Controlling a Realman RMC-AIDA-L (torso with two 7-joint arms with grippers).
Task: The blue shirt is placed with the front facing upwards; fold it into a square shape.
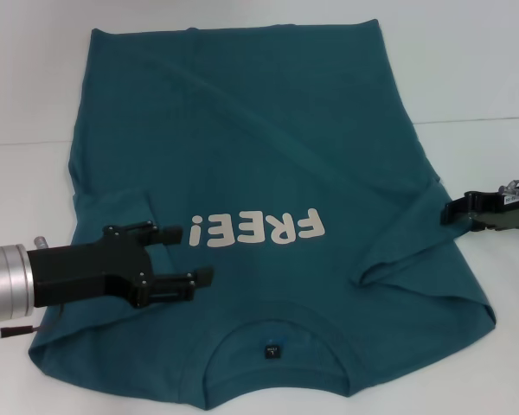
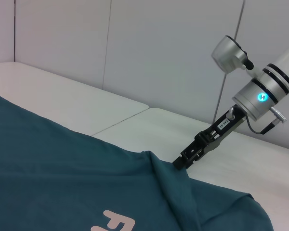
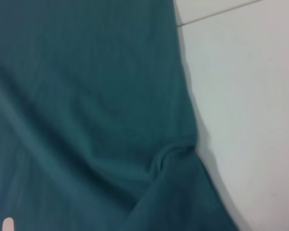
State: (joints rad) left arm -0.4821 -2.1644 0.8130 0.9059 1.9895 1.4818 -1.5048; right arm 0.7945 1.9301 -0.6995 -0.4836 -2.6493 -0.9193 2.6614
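Shirt (image 1: 268, 147) flat on desk (image 1: 493, 78), lettering up, left hand (image 1: 199, 256) open above sleeve, right hand (image 1: 445, 213) at shirt edge, grip unclear

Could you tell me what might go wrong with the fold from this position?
The right gripper sits at the edge of the blue shirt, where the cloth already bunches into a ridge; pulling from there could drag a crooked crease across the body. The left gripper hovers open over the shirt beside the white lettering, so it holds nothing, and a one-sided pull may slide the whole shirt on the table.
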